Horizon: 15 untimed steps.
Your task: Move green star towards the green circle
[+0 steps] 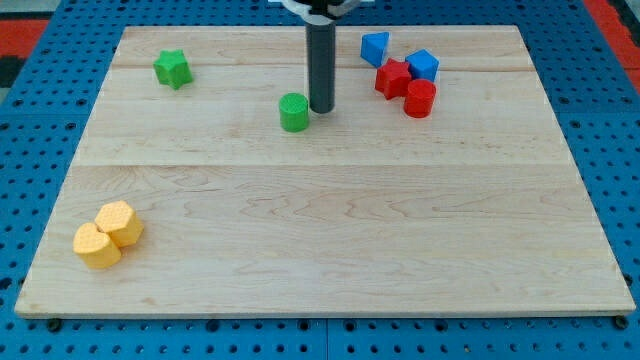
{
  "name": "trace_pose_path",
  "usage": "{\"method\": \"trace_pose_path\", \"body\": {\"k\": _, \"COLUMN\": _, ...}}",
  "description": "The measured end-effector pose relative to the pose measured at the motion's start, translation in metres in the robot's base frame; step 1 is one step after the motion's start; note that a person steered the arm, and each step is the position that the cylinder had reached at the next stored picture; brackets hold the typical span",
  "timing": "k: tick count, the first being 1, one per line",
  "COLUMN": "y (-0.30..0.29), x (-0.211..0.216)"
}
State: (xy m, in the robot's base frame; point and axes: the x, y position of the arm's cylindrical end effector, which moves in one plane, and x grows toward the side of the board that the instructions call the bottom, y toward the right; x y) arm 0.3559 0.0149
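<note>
The green star (172, 69) lies near the view's top left of the wooden board (320, 230). The green circle (294, 112), a short cylinder, stands right of it and a little lower, near the top middle. My tip (321, 108) rests on the board just right of the green circle, close beside it, far to the right of the green star. The dark rod rises straight up from the tip to the view's top edge.
A cluster at the top right holds two blue blocks (375, 47) (423, 65), a red star-like block (393, 78) and a red cylinder (420, 99). Two yellow blocks (97, 245) (120, 222) touch at the bottom left. Blue pegboard surrounds the board.
</note>
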Motion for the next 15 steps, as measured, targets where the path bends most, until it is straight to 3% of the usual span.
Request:
{"method": "trace_pose_path", "body": {"k": 1, "y": 0.005, "x": -0.052}}
{"method": "trace_pose_path", "body": {"k": 3, "y": -0.159, "x": -0.131}}
{"method": "trace_pose_path", "body": {"k": 4, "y": -0.217, "x": -0.113}}
{"method": "trace_pose_path", "body": {"k": 6, "y": -0.203, "x": -0.027}}
{"method": "trace_pose_path", "body": {"k": 8, "y": -0.214, "x": 0.022}}
{"method": "trace_pose_path", "body": {"k": 10, "y": -0.128, "x": 0.029}}
{"method": "trace_pose_path", "body": {"k": 12, "y": -0.182, "x": 0.031}}
{"method": "trace_pose_path", "body": {"k": 13, "y": -0.149, "x": 0.031}}
{"method": "trace_pose_path", "body": {"k": 14, "y": -0.182, "x": 0.022}}
{"method": "trace_pose_path", "body": {"k": 15, "y": -0.166, "x": 0.006}}
